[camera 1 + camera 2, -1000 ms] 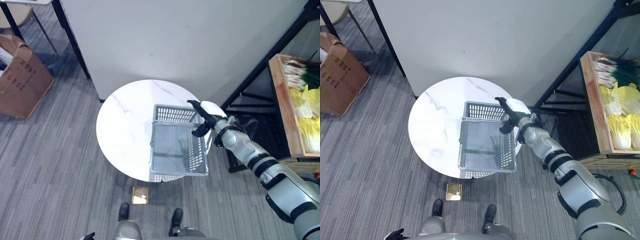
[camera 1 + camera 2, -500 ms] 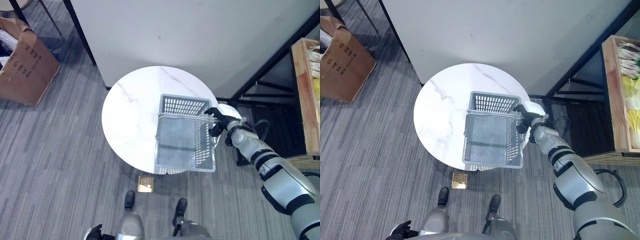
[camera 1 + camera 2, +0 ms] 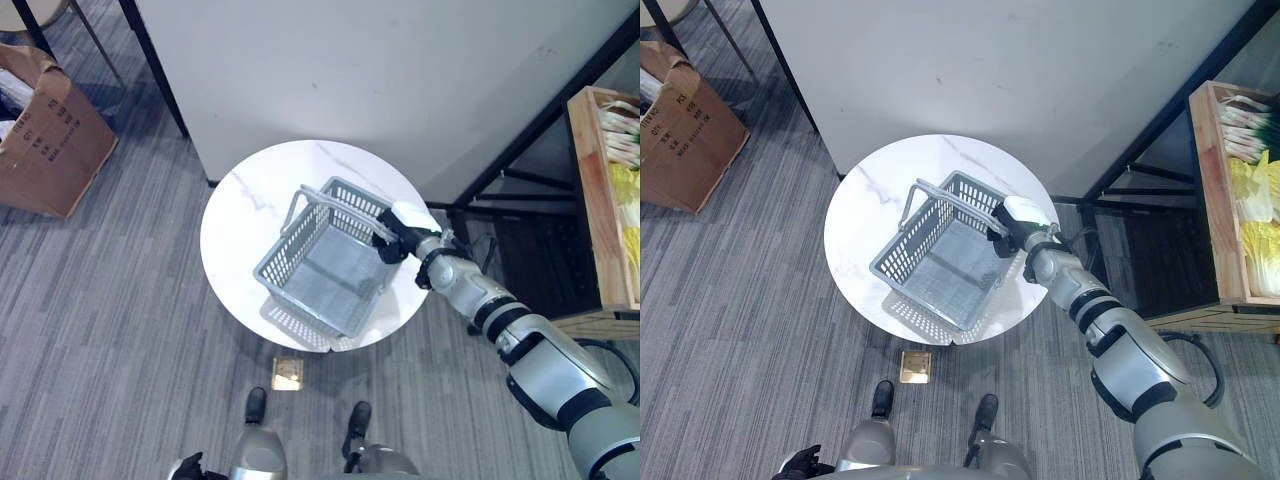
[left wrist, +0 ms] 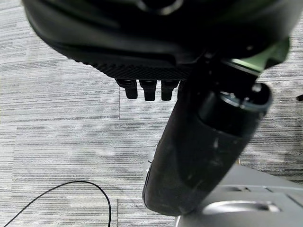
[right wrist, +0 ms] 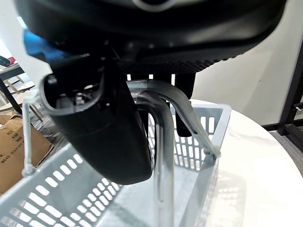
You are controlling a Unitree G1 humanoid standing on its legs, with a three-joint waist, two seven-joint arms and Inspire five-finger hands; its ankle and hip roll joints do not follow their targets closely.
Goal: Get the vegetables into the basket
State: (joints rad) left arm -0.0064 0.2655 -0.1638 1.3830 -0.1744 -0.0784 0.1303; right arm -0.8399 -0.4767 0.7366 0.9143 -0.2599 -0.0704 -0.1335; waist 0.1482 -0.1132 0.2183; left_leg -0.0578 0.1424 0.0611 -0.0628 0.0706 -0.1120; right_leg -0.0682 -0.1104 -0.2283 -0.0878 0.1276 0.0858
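**Basket gripped by one handle and tilting on the round tabletop**

I am looking down on grey striped carpet (image 3: 120,330) that is running under everything, with a pale wall panel (image 3: 380,70) standing at the far side. The white marble-patterned round tabletop (image 3: 235,225) is sitting in front of that panel. To my right, well apart from the tabletop, a wooden crate (image 3: 1203,190) on a black metal rack (image 3: 1140,150) is holding the vegetables (image 3: 1252,195): pale yellow-green leafy heads with slim white-and-green stalks lying beyond them. They are all lying in the crate, not in the basket. To my far left a brown cardboard box (image 3: 45,135) is sitting on the carpet, beside a dark table leg (image 3: 155,70).

The grey plastic basket (image 3: 320,265) is sitting on the tabletop, turned at an angle to me, and it is carrying nothing inside. Its right end is tipping upward where I am holding it, while its near corner is reaching toward the tabletop's near edge. One handle (image 3: 300,205) is arching across the basket.

My right hand (image 3: 393,238) is reaching in over the right part of the tabletop, and I am closing its fingers around the same grey handle (image 5: 163,156); my wrist view is showing that handle running between thumb and fingers. My left hand (image 4: 149,90) is hanging low over the carpet, its fingers spread and gripping nothing.

A small brass floor plate (image 3: 287,374) is lying in the carpet near the tabletop.
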